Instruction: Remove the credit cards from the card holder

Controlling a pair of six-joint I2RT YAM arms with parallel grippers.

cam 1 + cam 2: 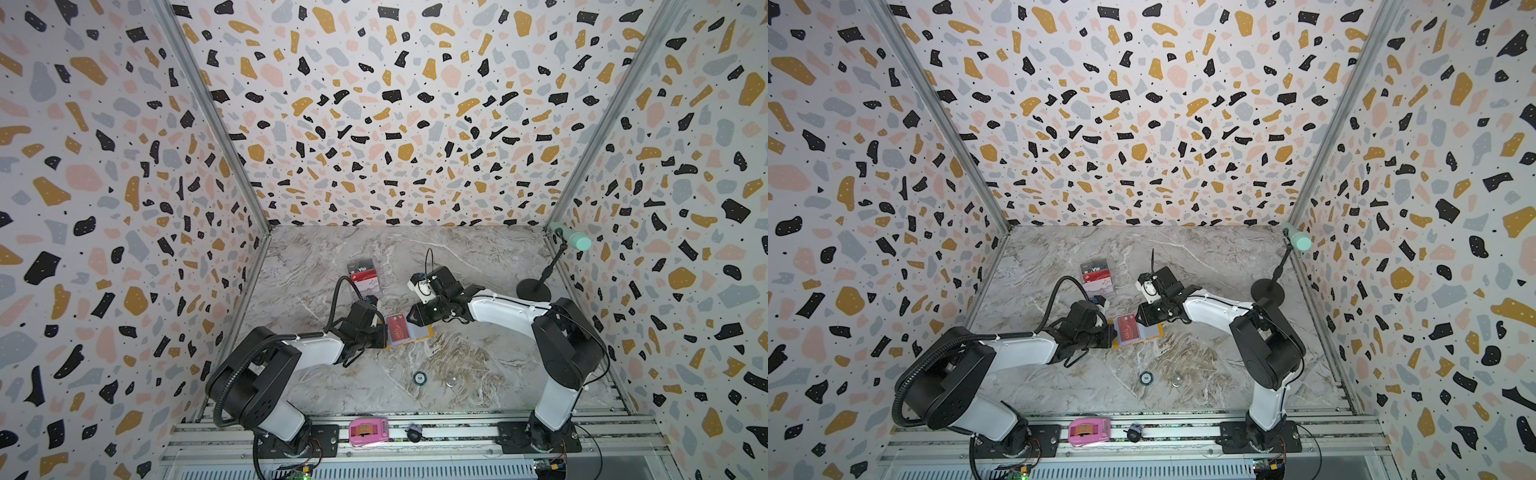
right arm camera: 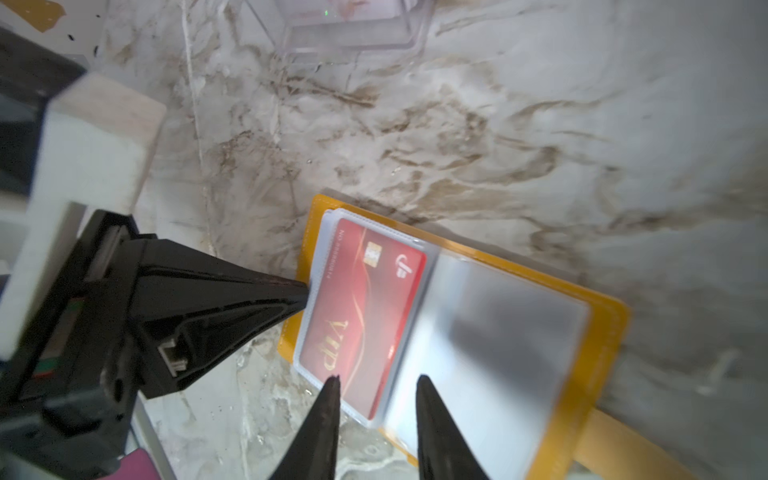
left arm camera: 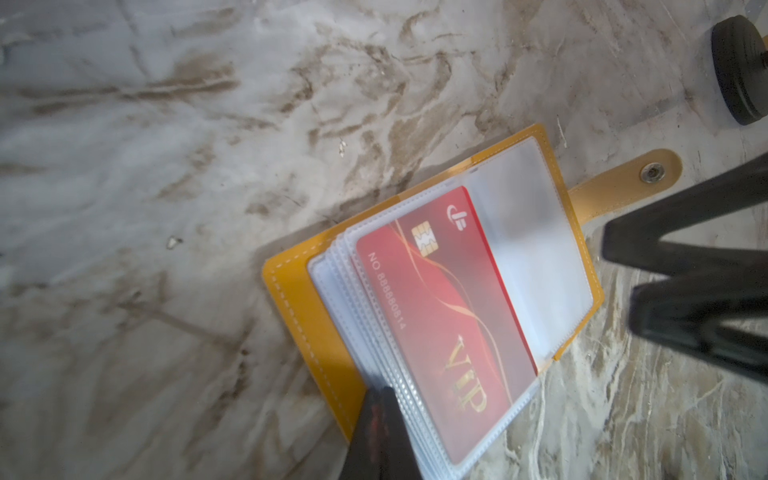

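Left gripper (image 3: 384, 397), fingertips closed, pins the 9 o'clock edge of the open mustard-yellow book-like card holder (image 3: 299, 291), apparently anchoring it. The red plastic VIP card (image 3: 440, 307) sits sleeved inside; the right gripper (image 2: 378, 378), narrowly parted, hovers above the holder's empty right side.

Mustard-yellow card holder (image 3: 299, 299), white-stitched; red card (image 3: 449, 316) with gold lettering; grey-brown marbled worktop (image 3: 166, 124); terrazzo-speckled walls (image 1: 374, 104).

Pink tape dispenser (image 1: 368, 432), poker chip (image 1: 420, 377), microphone stand (image 1: 533, 291)
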